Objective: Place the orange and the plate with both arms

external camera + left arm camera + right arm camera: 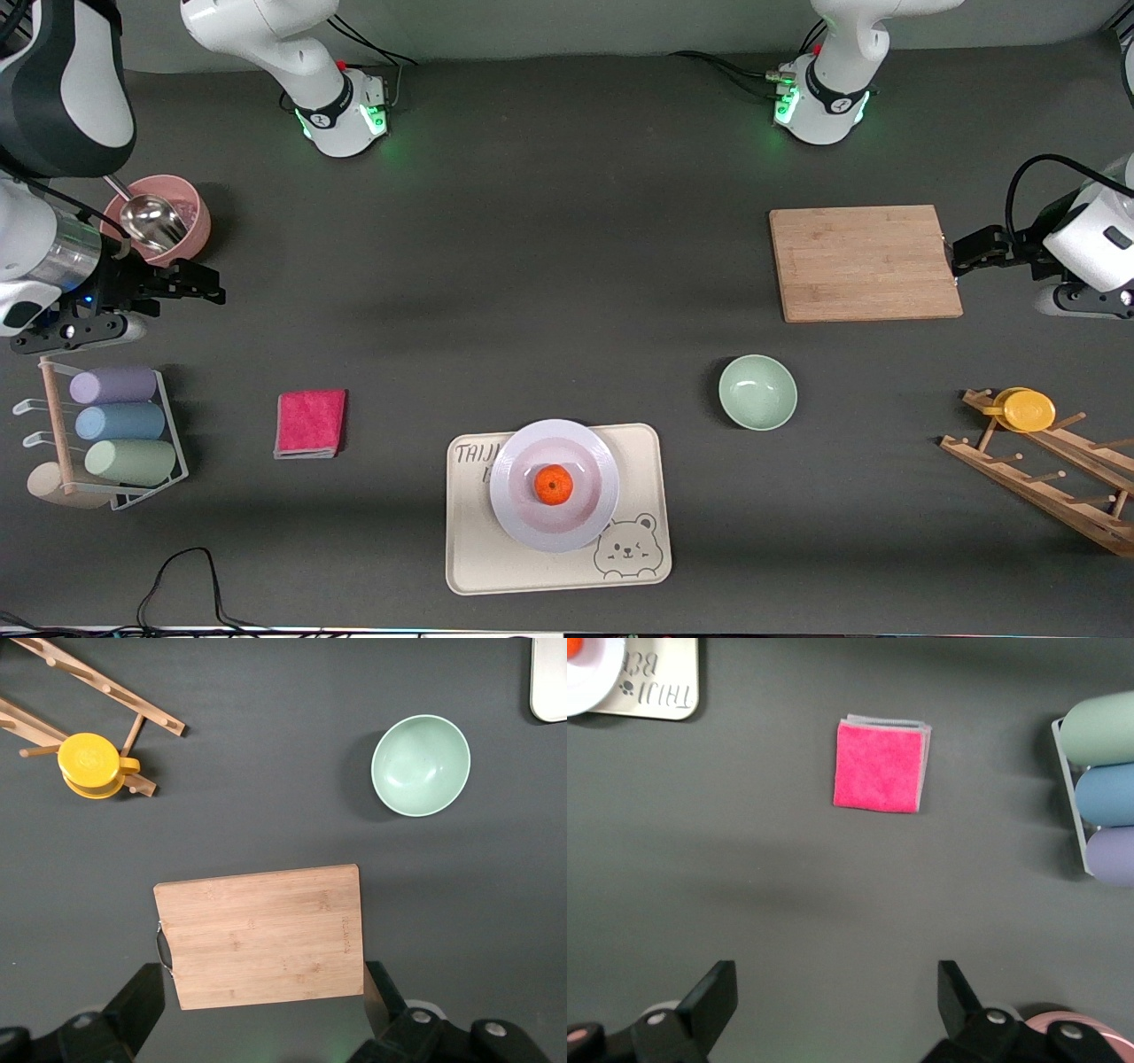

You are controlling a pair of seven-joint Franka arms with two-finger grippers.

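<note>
The orange [554,485] sits in the plate [523,523], which rests on the bear tray [478,558] near the front camera, midway along the counter [567,266]; only the front view shows both whole, the right wrist view catching just their edges; one orange, one plate, one green bowl [757,392], one cutting board [864,262], one pink cloth [310,424], four cups in a rack [124,424]; the left hand [961,257], fingers spread, hangs over the board's edge; the right hand [199,283], spread, waits beside the pink bowl [190,221]; bare counter lies between tray and arm bases.
</note>
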